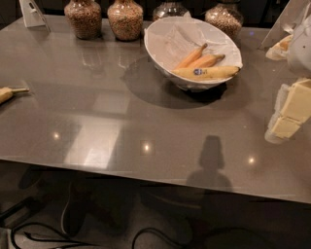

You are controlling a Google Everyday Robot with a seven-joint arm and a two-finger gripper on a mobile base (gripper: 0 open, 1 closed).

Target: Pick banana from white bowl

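The white bowl (160, 36), lined with crumpled white paper, stands at the back middle of the grey table (121, 121). The banana (206, 73), long and pale yellow with a small blue sticker, lies across the bowl's near side. Two shorter orange bananas (199, 57) lie behind it in the bowl. My gripper (287, 113), cream-coloured, hangs at the right edge of the view, to the right of the bowl and nearer the camera, holding nothing that I can see.
Several glass jars of brown grains (83, 18) stand along the back edge behind the bowl. A lone banana (7, 93) lies at the left edge. A white card stand (32, 13) is at the back left. Cables lie on the floor below the front edge.
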